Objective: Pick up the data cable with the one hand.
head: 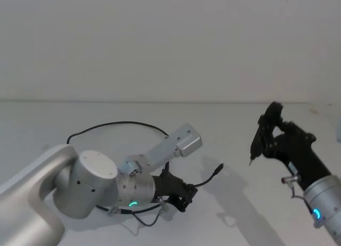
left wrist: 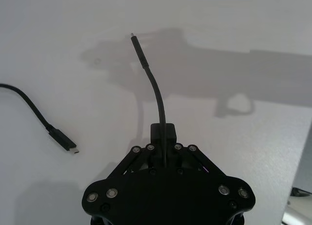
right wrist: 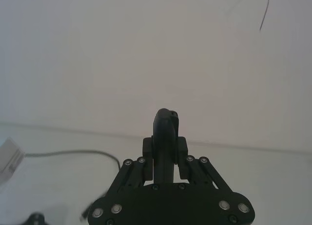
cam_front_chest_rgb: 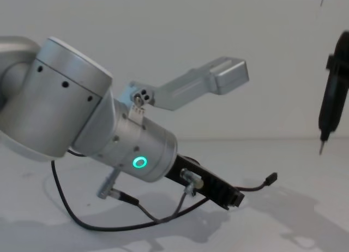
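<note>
Left gripper (left wrist: 163, 131) pinches the light, floppy data cable (left wrist: 157, 88) back from its plug (left wrist: 138, 46), decent spot; right gripper (right wrist: 165, 147) moves, holding a pen tool (right wrist: 166, 120).

Table (head: 234, 139) open between left gripper (head: 186, 197) and pen-like tool (head: 261, 134) held aloft at right; data cable (head: 122, 123) loops behind that gripper.

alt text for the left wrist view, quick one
The left gripper is shut on the data cable, whose short free end arcs away from the jaws to a plug over the white table. The cable's other plug lies flat on the table, apart from the gripper.
</note>
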Controlling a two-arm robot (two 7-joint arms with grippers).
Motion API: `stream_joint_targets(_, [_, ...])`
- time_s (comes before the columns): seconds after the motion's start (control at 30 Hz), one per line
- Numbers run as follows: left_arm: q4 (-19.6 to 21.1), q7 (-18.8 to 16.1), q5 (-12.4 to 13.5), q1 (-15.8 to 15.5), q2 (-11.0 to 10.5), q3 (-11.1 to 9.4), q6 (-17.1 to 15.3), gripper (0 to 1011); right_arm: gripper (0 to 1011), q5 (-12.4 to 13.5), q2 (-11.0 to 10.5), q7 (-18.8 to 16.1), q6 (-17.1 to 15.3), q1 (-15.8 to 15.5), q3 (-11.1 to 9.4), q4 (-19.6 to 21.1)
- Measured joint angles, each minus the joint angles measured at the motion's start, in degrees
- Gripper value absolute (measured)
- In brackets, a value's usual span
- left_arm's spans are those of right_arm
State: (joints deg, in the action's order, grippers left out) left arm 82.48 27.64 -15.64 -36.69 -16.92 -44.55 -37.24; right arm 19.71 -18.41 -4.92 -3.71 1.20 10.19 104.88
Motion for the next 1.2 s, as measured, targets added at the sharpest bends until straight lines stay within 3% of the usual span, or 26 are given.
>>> stream_joint_targets(0.5, [6.32,4.27,0.32,0.74,-5.72,1.14,4.19,41,279,7.08,1.51,-1.62,-4.85,4.49,-3.62,3.10])
stream_joint_targets(0.93, [8.93,5.23,-0.49,1.14,-7.61,2.73,5.36,41,279,13.04,2.55,-1.83,-10.09,6.93,-5.24,3.01])
stream_joint_targets(1.2, [9.59,5.45,-0.67,1.22,-8.06,3.09,5.65,41,279,15.05,3.23,-1.81,-11.28,7.81,-5.16,1.80])
